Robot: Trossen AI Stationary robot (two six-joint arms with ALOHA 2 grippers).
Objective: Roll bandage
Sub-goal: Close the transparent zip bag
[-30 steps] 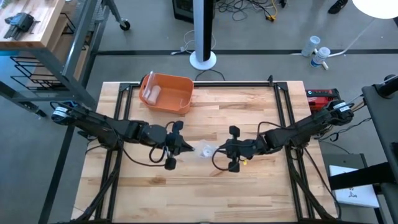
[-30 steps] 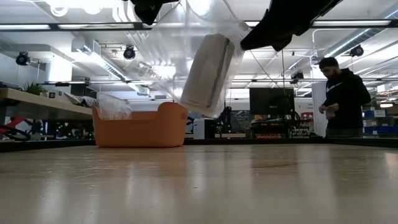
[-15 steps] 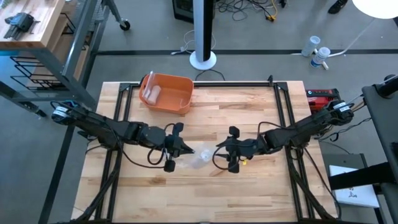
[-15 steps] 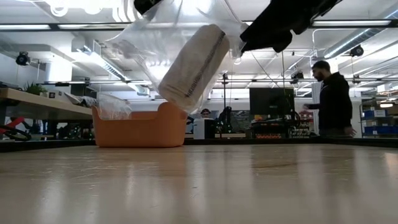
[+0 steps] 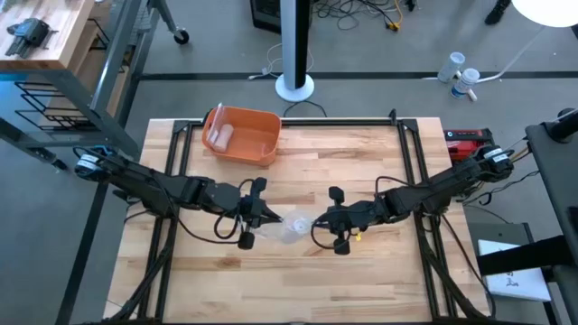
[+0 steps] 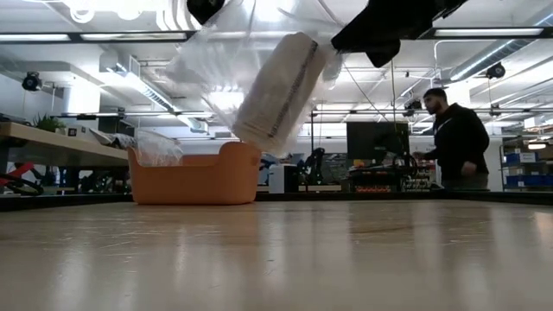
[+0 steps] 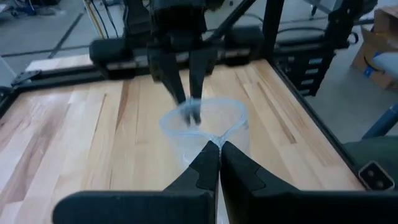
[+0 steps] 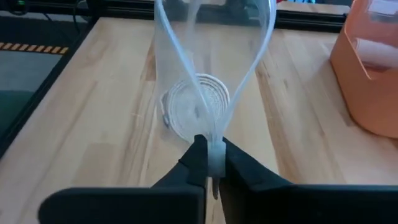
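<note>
Left gripper [image 7: 215, 151]: fingers pinched narrow on one edge of a clear plastic bag [image 5: 291, 226], mid-table.
Right gripper [image 8: 210, 154]: clamped on the opposite edge of the bag's mouth, facing the left one.
Bag: thin, clear and limp; held off the table between the two grippers, its mouth spread into a loop. Likely slippery film that can tear or slide out of a pinch.
Bandage [image 6: 278, 93]: a white roll inside the bag, hanging tilted above the table. Looks light and soft; best held across its round sides so it does not unwind.
Table [image 5: 361, 271]: pale wood planks, smooth.
Bin [image 5: 242, 135]: orange, at the far edge, well apart.
Room: a workshop; a person [image 6: 453, 138] stands far behind.
</note>
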